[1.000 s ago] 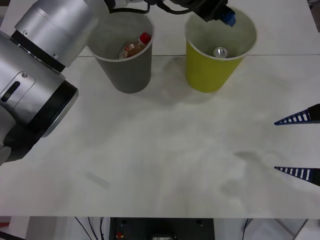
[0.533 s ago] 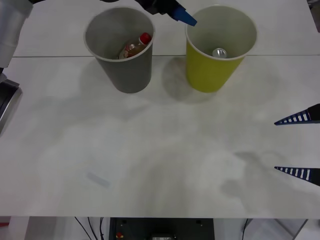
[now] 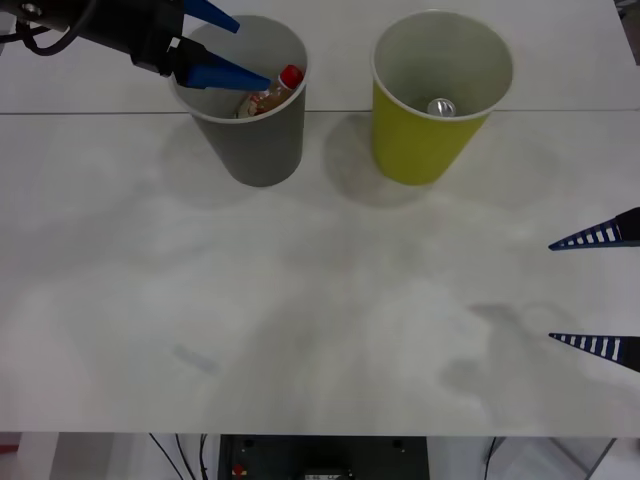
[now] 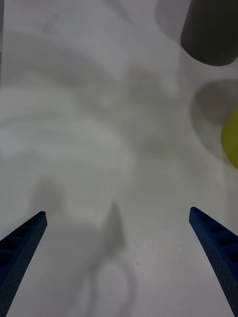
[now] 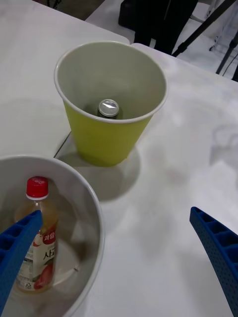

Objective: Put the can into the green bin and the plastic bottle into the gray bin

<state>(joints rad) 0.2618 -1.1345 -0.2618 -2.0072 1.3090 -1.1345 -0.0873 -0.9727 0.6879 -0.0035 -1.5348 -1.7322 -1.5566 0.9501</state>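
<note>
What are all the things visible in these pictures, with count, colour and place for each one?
large gray tapered bin: one, gray, far left part of the table.
small clear plastic bottle with red cap: one, amber contents, leaning inside the gray bin.
large yellow-green tapered bin: one, yellow-green with pale inside, to the right of the gray bin.
small dark drink can: one, silver top, upright at the bottom of the green bin.
white table: one, white, under both bins.
left gripper: blue fingers, open, over the gray bin's rim.
right gripper: blue fingers, open, at the table's right edge.
</note>
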